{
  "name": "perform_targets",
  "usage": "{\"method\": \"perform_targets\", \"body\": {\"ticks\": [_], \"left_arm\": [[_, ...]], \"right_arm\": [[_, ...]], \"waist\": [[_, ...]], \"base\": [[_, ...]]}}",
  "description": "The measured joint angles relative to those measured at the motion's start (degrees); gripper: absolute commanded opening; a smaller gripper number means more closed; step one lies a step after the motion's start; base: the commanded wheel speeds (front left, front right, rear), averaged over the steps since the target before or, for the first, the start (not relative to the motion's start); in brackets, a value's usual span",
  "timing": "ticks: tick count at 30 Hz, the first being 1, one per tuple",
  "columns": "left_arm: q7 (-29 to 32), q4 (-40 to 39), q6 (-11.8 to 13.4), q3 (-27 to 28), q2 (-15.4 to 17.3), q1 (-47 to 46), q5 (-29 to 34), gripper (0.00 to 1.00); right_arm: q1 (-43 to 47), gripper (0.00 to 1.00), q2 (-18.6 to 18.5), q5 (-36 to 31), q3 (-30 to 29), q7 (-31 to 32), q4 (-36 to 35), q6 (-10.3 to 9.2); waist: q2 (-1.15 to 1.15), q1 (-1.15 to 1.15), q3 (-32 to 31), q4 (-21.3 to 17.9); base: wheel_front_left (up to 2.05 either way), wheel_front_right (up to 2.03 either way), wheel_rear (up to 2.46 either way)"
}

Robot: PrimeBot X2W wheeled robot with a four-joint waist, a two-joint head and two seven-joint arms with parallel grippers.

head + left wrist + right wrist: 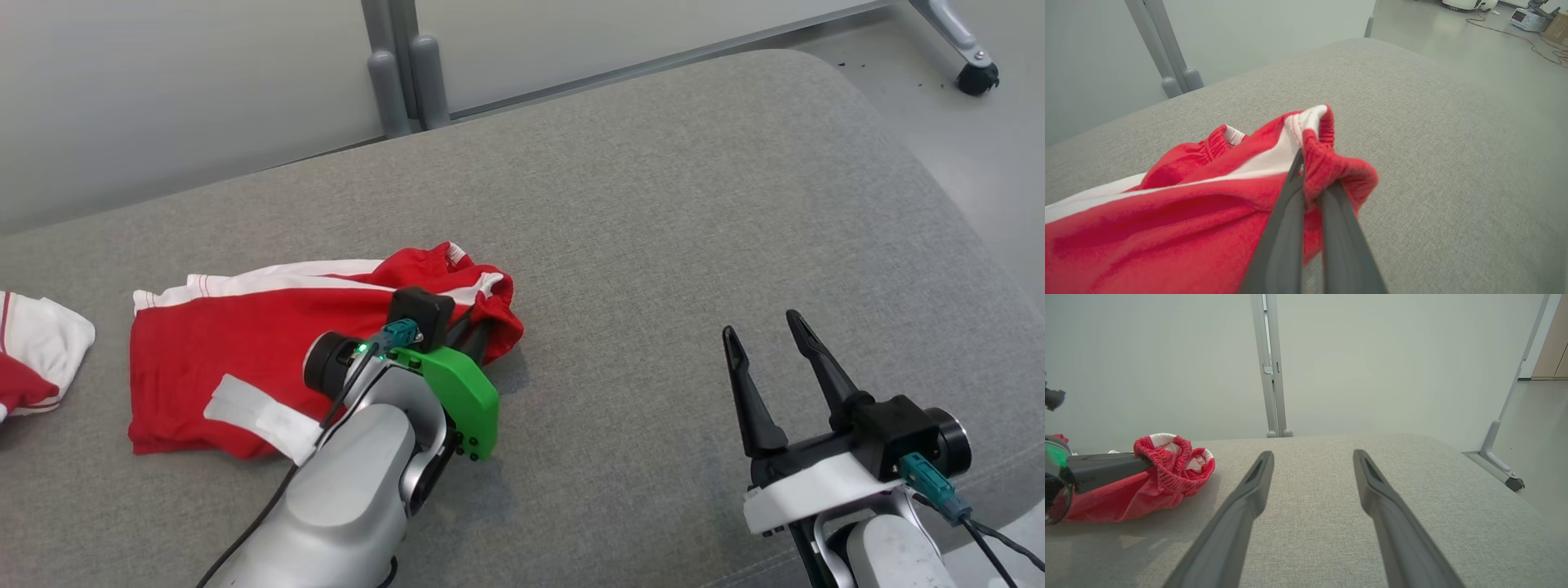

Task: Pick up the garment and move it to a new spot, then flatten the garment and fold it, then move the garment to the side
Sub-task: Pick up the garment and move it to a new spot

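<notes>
**Stage: garment gripped, flattening under way.**

The grey fabric-covered desk [694, 204] carries the largely spread-out red-and-white cloth garment with elastic waistband [220, 343] toward 9 o'clock in the head view, with most of it resting on the surface. The left tool [1308, 185] is clenched on the bunched waistband at the garment's 3 o'clock end, which looks slightly raised. The right tool [761, 322] sits at 4 o'clock, well apart from the garment, released with its fingers spread and grasping nothing. By this evidence flattening is under way. Finishing the flattening, folding and moving aside all remain.
</notes>
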Motion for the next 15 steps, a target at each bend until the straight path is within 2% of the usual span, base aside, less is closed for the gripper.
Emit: {"method": "perform_targets", "body": {"ticks": [3,9,10,11,12,15], "left_arm": [[-0.64,-0.05,0.46,-2.25,-0.08,-0.44,-2.92,0.00],[-0.99,0.36,3.60,-8.76,-0.27,-1.45,-8.31,0.00],[-1.00,0.74,4.20,-9.70,-0.29,-1.72,-8.89,0.19],[-1.00,1.15,4.61,-10.82,-0.26,-1.91,-9.22,0.67],[-1.09,1.35,4.82,-11.82,-0.26,-1.96,-9.76,1.00],[-1.55,1.62,5.36,-14.57,-0.27,-2.22,-11.99,1.00]], "right_arm": [[-0.45,1.00,-0.01,0.03,0.53,0.00,0.33,0.00],[-1.92,1.00,-0.01,0.66,1.49,0.00,0.59,0.00],[-2.19,1.00,-0.01,0.73,1.44,0.00,0.58,0.00],[-2.29,1.00,-0.02,0.74,1.37,0.00,0.56,0.00],[-2.29,1.00,-0.01,0.76,1.25,0.00,0.58,0.00],[-2.30,1.00,-0.02,0.80,0.98,0.00,0.57,0.00]], "waist": [[0.00,0.00,0.49,-1.02],[0.00,0.00,1.74,-3.52],[0.00,0.00,1.98,-3.92],[0.00,0.00,2.25,-4.29],[0.00,0.00,2.54,-4.65],[0.00,0.00,3.40,-5.47]], "base": [[0.00,0.00,0.00],[0.00,0.00,0.00],[0.00,0.00,0.00],[0.00,0.00,0.00],[0.00,0.00,0.00],[0.00,0.00,0.00]]}}
